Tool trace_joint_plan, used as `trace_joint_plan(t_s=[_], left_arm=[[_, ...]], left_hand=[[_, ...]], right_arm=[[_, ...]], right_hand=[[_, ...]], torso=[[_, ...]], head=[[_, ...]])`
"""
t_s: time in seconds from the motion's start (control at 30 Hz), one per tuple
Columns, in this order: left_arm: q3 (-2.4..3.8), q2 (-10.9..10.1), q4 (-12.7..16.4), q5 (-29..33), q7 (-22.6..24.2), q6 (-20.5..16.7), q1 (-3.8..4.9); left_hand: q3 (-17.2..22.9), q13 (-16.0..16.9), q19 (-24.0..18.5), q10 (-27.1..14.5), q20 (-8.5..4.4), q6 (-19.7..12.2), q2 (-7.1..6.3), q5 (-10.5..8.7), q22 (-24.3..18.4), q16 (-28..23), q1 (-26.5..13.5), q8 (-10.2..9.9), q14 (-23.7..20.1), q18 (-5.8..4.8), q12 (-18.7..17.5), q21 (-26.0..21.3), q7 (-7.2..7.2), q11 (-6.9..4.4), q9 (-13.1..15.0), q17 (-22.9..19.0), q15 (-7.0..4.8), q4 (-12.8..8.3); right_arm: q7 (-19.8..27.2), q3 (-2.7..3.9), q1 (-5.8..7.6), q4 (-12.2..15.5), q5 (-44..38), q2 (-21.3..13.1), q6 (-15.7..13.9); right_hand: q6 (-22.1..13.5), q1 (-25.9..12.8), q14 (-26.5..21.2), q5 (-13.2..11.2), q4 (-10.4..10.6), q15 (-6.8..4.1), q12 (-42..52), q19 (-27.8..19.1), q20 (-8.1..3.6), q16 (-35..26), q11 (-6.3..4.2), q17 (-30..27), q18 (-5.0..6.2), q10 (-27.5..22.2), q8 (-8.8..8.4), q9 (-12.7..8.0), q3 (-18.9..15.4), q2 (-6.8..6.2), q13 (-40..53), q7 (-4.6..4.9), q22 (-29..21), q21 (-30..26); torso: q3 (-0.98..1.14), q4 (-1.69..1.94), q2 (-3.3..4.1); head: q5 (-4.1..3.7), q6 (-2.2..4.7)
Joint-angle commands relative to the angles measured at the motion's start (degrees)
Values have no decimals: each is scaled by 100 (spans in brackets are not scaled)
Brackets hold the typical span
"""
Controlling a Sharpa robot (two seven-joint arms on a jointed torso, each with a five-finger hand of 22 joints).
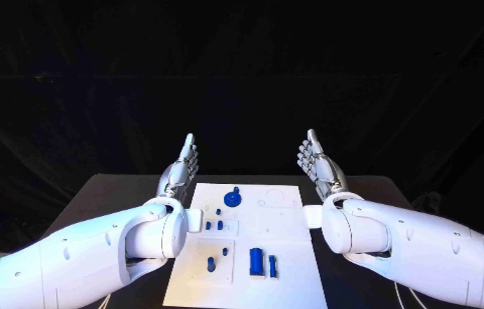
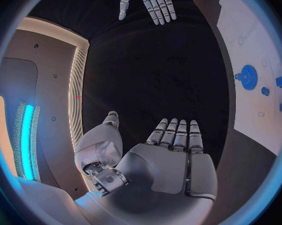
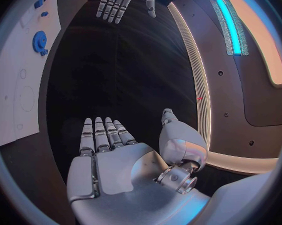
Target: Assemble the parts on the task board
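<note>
Above the black tabletop (image 1: 111, 190), left hand (image 1: 180, 170) and right hand (image 1: 321, 163) flat, fingers extended, holding nothing, flanking the white task board (image 1: 287, 253) carrying blue parts (image 1: 262, 262) and gear (image 1: 233, 198).

- The task board (image 1: 272, 214) runs off the bottom edge of the head view, and the white arms cover parts of its two side edges.
- The small blue parts (image 1: 212, 224) at the board's centre left are too small to tell their shapes.
- In both wrist views the circle's rim cuts the board off.
</note>
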Motion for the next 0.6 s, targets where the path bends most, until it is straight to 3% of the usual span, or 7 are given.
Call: trace_joint_plan(t_s=[0.03, 0.07, 0.47, 0.5, 0.53, 0.57, 0.6], left_arm=[[7, 6, 17, -102, 166, -137, -2], [7, 6, 17, -102, 166, -137, -2], [7, 6, 17, -102, 166, -137, -2], [7, 6, 17, -102, 166, -137, -2], [7, 6, 17, -102, 166, -137, -2], [7, 6, 17, -102, 166, -137, -2], [7, 6, 17, -102, 166, -137, -2]], left_hand=[[-61, -6, -292, -372, -101, -366, 0, -28, -20, -38, -519, -39, -317, -129, -33, -35, -6, -30, -9, -6, -19, -2], [-61, -6, -318, -406, -101, -399, 0, -28, -20, -38, -567, -39, -347, -129, -33, -35, -6, -30, -9, -6, -19, -2], [-61, -6, -539, -704, -101, -701, 0, -28, -20, -38, -995, -39, -588, -129, -33, -35, -6, -30, -9, -6, -19, -2], [-61, -6, -948, -729, -101, -701, 0, -28, -20, -38, -1020, -39, -613, -129, -33, -35, -6, -30, -9, -6, -19, -2], [-61, -6, -948, -739, -101, -728, 0, -28, -20, -38, -1037, -39, -622, -129, -33, -35, -6, -30, -9, -6, -19, -2], [-61, -6, -948, -767, -101, -750, 0, -28, -20, -38, -1060, -39, -1024, -129, -33, -35, -6, -30, -9, -6, -19, -2], [-61, -6, -948, -776, -101, -757, 0, -28, -20, -38, -1095, -39, -1024, -129, -33, -35, -6, -30, -9, -6, -19, -2]], right_arm=[[160, 3, -4, 10, 59, 1, -99], [160, 3, -4, 10, 59, 1, -99], [160, 3, -4, 10, 59, 1, -99], [160, 3, -4, 10, 59, 1, -99], [160, 3, -4, 10, 59, 1, -99], [160, 3, -4, 10, 59, 1, -99], [160, 3, -4, 10, 59, 1, -99]], right_hand=[[-372, -575, -403, -29, -38, -9, -22, -326, -83, -22, -15, -9, -122, -403, -40, -14, 14, -3, -8, -23, -193, -27], [-401, -623, -438, -29, -38, -9, -22, -354, -83, -22, -15, -9, -122, -438, -40, -14, 14, -3, -8, -23, -609, -27], [-691, -1074, -757, -29, -38, -9, -22, -587, -83, -22, -15, -9, -122, -749, -40, -14, 14, -3, -8, -23, -609, -27], [-691, -1108, -757, -29, -38, -9, -22, -603, -83, -22, -15, -9, -122, -772, -40, -14, 14, -3, -8, -23, -609, -27], [-718, -1119, -787, -29, -38, -9, -22, -1007, -83, -22, -15, -9, -122, -785, -40, -14, 14, -3, -8, -23, -609, -27], [-744, -1159, -816, -29, -38, -9, -22, -1007, -83, -22, -15, -9, -122, -815, -40, -14, 14, -3, -8, -23, -609, -27], [-744, -1188, -815, -29, -38, -9, -22, -1007, -83, -22, -15, -9, -122, -826, -40, -14, 14, -3, -8, -23, -609, -27]], torso=[[0, 0, 0], [0, 0, 0], [0, 0, 0], [0, 0, 0], [0, 0, 0], [0, 0, 0], [0, 0, 0]], head=[[1, -1], [1, -1], [1, -1], [1, -1], [1, -1], [1, -1], [1, -1]])
